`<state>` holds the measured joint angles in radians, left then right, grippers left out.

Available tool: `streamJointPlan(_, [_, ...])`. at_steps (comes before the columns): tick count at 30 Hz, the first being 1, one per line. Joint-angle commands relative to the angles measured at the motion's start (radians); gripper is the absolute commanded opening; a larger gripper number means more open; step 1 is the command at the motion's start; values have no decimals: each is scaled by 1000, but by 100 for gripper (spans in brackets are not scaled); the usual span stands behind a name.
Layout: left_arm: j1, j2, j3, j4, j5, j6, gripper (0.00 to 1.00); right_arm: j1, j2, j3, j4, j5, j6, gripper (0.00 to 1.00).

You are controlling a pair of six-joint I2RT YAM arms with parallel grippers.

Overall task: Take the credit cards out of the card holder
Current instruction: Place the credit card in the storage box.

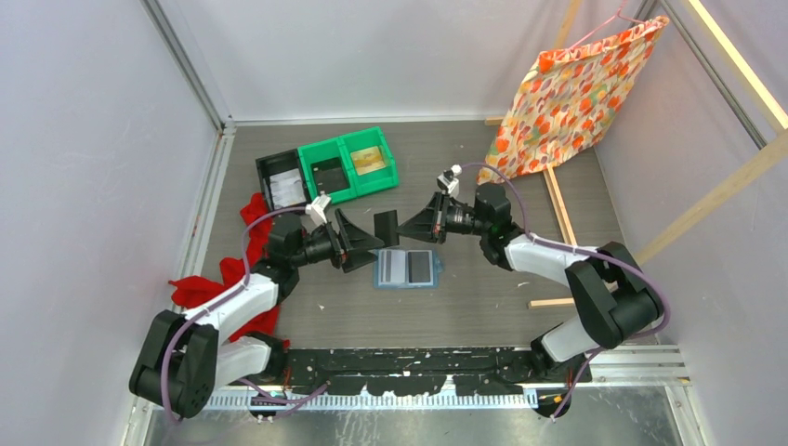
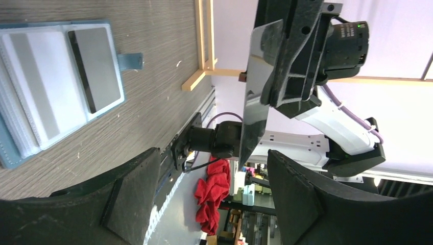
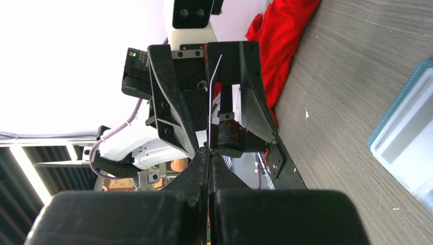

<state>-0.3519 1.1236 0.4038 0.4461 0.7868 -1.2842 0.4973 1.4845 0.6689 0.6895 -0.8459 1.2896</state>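
Dark, thin and stiff — the credit card point(image 1: 387, 225) that our right gripper point(image 1: 410, 226) pinches by one edge hangs in the air above the table point(image 1: 483, 307), between the two arms. In the right wrist view the fingers are pressed tight together on it, and the card shows only as a pale sliver, edge-on. Our left gripper point(image 1: 365, 240) faces it with jaws spread wide, just beside the card's free end and holding nothing.

We judge the card light, rigid and glossy, so likely slippery: a flat pinch across both faces near an edge suits it best — gripping the thin edges would let it skid out.

Below, the light-blue card holder point(image 1: 407, 269) lies open on the table near the middle, just near of the grippers. Two more cards sit in its slots: a pale grey card point(image 2: 34, 84) on the left and a dark card point(image 2: 97, 67) on the right. Each lies flush, so we expect a fingertip must slide it outward before any pinch.
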Motion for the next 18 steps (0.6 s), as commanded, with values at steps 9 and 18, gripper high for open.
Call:
streamJointPlan(9, [5, 37, -26, 297, -2, -158, 70, 66, 55, 7, 121, -28, 44, 1])
streamJointPlan(18, [8, 36, -25, 266, -19, -150, 43, 70, 69, 2, 118, -32, 37, 1])
